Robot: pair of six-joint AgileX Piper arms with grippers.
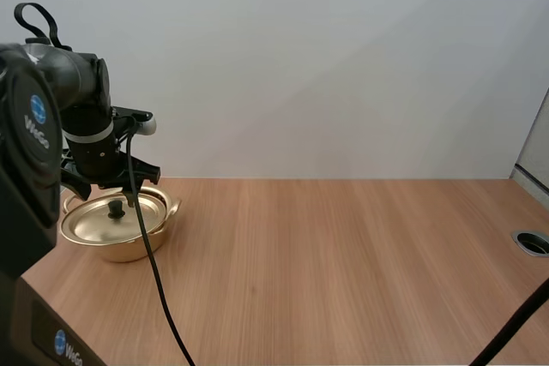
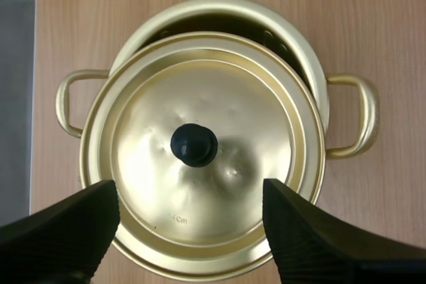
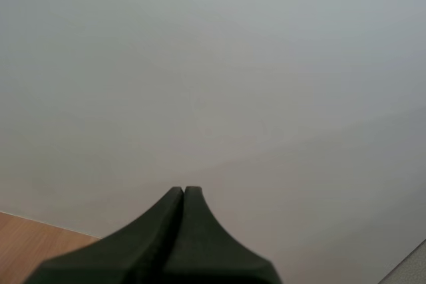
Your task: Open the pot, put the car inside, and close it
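A golden pot with two side handles stands near the table's left edge. Its golden lid with a black knob lies on it. In the left wrist view the lid rests a little off-centre, so a dark crescent of the pot's inside shows along one side. My left gripper hangs open just above the lid, one finger on each side of the knob, gripping nothing. My right gripper is shut on nothing and faces a plain wall.
The wooden table stretches wide to the right of the pot. A round grey grommet is set in the table near its right edge. The table's left edge runs close beside the pot.
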